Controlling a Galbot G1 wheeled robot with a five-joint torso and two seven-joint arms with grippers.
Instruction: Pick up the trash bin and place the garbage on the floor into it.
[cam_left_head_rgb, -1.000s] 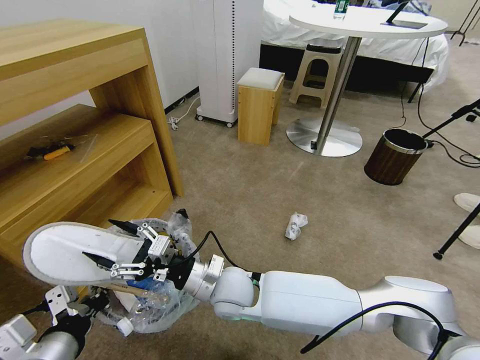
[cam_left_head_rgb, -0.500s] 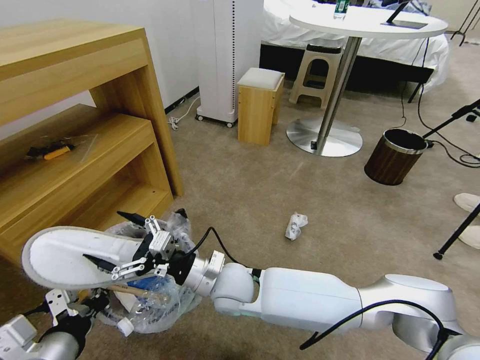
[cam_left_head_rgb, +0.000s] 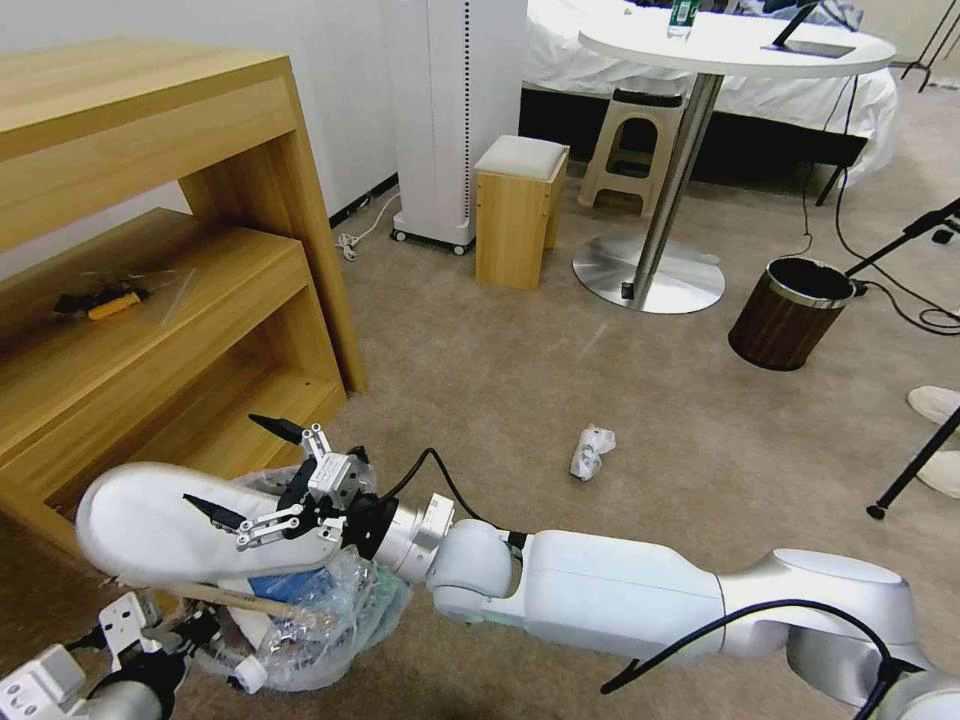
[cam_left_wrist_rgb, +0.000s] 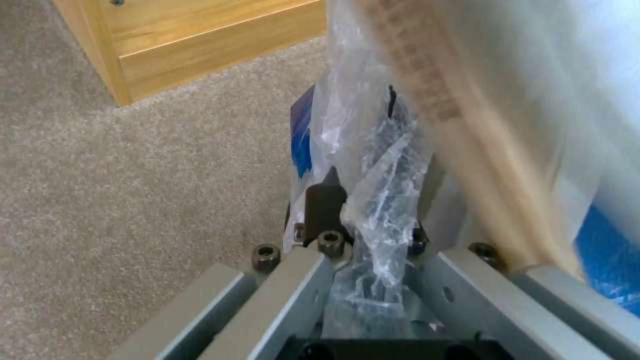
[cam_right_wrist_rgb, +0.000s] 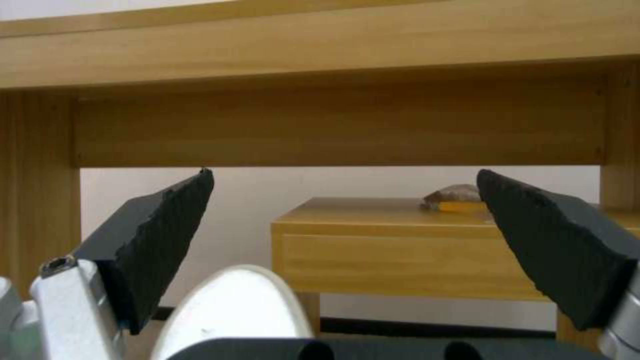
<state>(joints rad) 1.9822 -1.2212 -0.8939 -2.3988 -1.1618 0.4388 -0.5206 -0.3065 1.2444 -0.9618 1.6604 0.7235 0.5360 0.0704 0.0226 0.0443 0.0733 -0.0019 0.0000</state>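
Down by the wooden shelf unit, the right gripper is hovering with its fingers spread wide around a white slipper that is lying across the mouth of the trash bin. Inside the bin's crinkly bag, a wooden stick, something blue and a clear bottle are showing, while the left gripper is pinching the bag's edge low at the bin's near side. Farther out, a white wad is sitting on the beige carpet.

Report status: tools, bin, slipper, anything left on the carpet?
Right tool open above white slipper lying atop trash bin. Left tool shut on bin's bag. White wad on floor.
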